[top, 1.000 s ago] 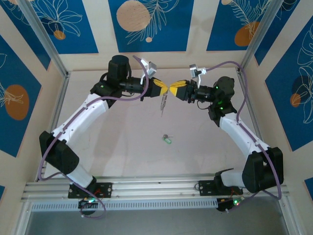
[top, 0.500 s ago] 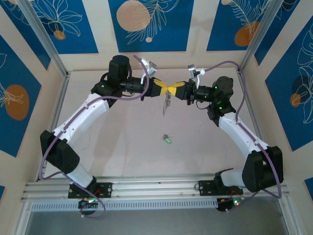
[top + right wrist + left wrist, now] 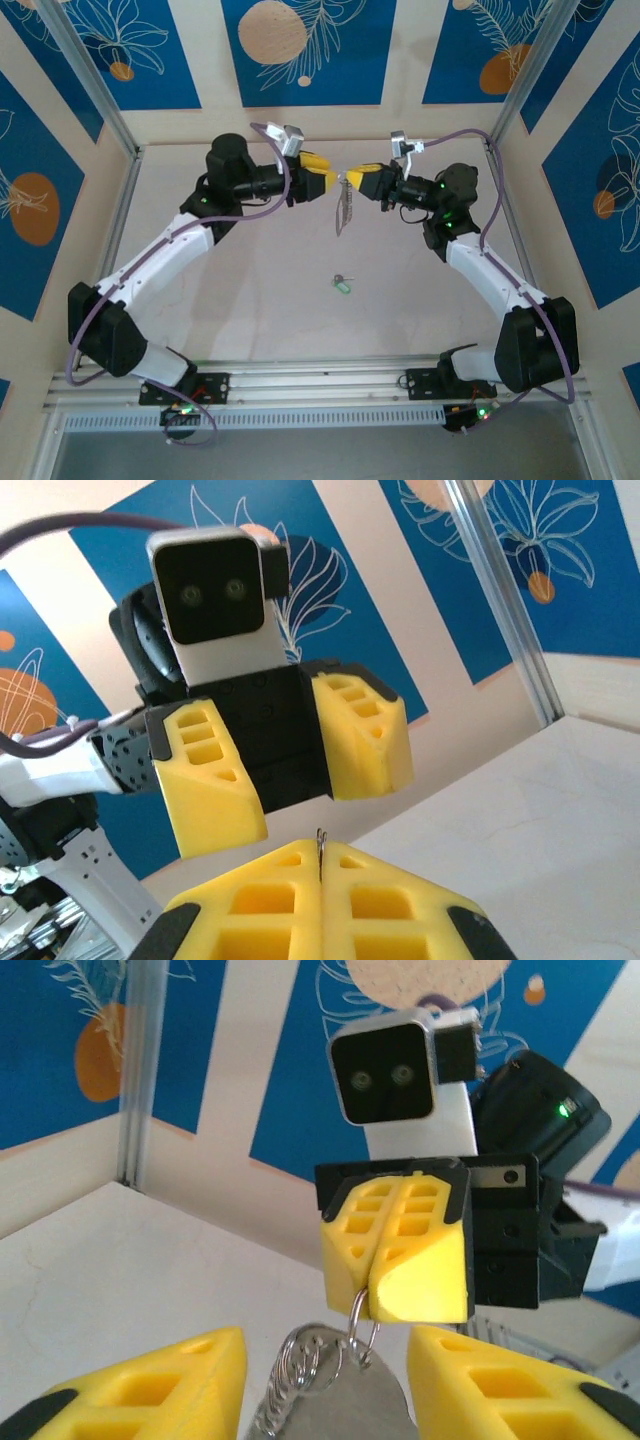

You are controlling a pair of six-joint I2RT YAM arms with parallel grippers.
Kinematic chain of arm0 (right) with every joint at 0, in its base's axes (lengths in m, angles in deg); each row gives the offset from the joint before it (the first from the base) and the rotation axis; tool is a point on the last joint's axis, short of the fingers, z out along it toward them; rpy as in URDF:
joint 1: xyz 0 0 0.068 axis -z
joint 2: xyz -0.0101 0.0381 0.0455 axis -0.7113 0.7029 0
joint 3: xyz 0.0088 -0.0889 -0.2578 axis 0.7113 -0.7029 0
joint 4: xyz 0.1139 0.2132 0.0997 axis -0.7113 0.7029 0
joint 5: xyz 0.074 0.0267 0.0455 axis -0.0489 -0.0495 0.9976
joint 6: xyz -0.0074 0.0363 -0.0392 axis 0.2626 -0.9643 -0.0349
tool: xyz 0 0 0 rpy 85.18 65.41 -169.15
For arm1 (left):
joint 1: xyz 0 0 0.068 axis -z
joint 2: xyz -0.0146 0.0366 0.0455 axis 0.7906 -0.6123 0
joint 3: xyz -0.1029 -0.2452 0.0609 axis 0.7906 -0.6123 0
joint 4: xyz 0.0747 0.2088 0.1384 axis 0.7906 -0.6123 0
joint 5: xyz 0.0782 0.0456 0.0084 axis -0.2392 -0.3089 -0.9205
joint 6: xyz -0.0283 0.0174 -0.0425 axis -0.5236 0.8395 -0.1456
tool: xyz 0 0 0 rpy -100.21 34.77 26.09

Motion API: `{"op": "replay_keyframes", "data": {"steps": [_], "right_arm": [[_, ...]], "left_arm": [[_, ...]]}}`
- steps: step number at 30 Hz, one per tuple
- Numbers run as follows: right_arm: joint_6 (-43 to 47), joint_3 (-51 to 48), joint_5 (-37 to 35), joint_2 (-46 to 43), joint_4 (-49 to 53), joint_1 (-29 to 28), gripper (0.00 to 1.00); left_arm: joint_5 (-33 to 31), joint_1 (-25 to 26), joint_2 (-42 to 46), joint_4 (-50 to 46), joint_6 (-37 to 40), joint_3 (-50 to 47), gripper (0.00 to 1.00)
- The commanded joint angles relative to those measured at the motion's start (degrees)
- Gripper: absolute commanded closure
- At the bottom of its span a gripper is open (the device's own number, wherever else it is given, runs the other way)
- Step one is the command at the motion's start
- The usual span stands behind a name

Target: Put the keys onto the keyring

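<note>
Hanging from the pinched-shut right fingers (image 3: 360,181) at upper centre, the keyring (image 3: 343,212) dangles above the bench (image 3: 250,260); left fingers (image 3: 318,182) gape beside it, empty; the green-headed key (image 3: 343,285) lies mid-frame.
Left wrist: the closed right fingers (image 3: 420,1260) clamp the keyring (image 3: 310,1360).
Right wrist: left fingers (image 3: 355,740) spread, centre.

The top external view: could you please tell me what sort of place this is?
Probably a purpose-built robot test cell: the left arm and right arm are bolted to an aluminium rail at the edge of a pale table, enclosed by blue leaf-printed wall panels between metal posts.
</note>
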Motion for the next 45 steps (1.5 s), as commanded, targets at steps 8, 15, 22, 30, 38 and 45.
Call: {"op": "replay_keyframes", "data": {"steps": [8, 15, 22, 30, 38, 45], "right_arm": [[-9.95, -1.71, -9.4, 2.65, -15.76, -1.31, 1.0], [-12.77, -1.53, -10.93, 5.14, -19.62, -2.54, 1.0], [-12.88, -1.45, -11.29, 5.59, -20.02, -3.3, 1.0], [-13.09, -1.17, -11.14, 5.96, -20.11, -3.35, 1.0], [-13.42, -1.11, -10.17, 6.55, -20.34, -3.57, 1.0], [-13.25, -0.96, -9.88, 6.79, -20.04, -3.72, 1.0]], "left_arm": [[-0.98, -0.34, 0.59, 21.54, -15.03, -7.84, 0.47], [-0.12, -0.39, -2.0, 29.93, -20.57, -8.8, 0.48], [0.69, -0.41, -3.95, 33.2, -22.72, -8.03, 0.51], [1.22, -0.38, -4.61, 33.45, -22.86, -7.41, 0.55], [1.95, -0.39, -5.35, 33.73, -23.07, -6.48, 0.64], [2.11, -0.39, -5.92, 33.91, -23.25, -5.72, 0.7]]}}
